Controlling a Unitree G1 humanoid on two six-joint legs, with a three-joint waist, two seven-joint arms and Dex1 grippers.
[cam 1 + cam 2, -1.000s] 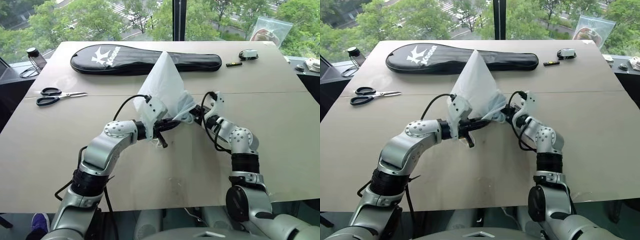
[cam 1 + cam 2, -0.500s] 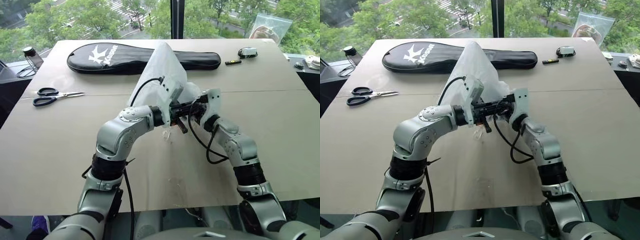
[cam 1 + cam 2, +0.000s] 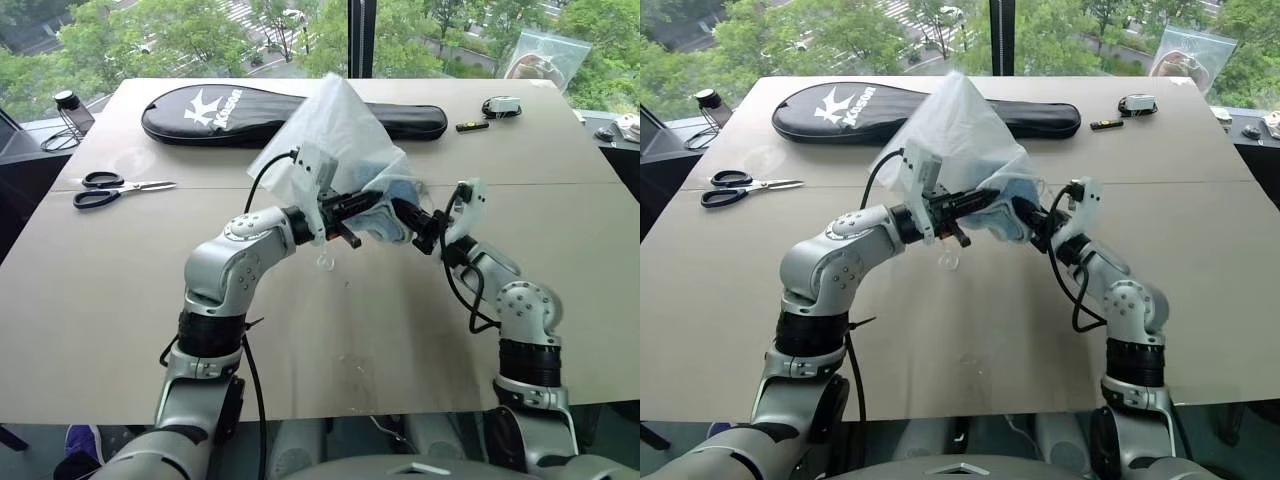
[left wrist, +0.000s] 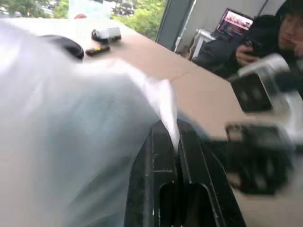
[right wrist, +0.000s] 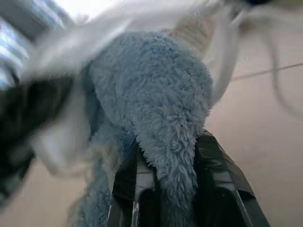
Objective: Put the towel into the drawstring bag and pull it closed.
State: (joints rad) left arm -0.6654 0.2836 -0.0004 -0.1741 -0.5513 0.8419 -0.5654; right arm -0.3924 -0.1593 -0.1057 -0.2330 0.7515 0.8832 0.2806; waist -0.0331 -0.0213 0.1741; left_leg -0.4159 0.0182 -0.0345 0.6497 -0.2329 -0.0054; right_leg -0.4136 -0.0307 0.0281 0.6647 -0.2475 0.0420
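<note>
Two grippers meet above the middle of the table (image 3: 120,300), with the bag (image 3: 335,130) and towel (image 5: 156,99) held up between them. The towel is light blue, thick and fluffy; it hangs at the bag's mouth, part of it under the thin fabric, and the right gripper (image 5: 168,156) pinches a fold of it between its black fingers. The bag is white and translucent, lifted off the table into a peak, with a faint blue tint showing through its lower part. The left gripper (image 4: 171,135) has its fingers pressed together on the bag's edge. How far the towel is inside the bag cannot be told. Behind them lies a black cover (image 3: 200,115).
</note>
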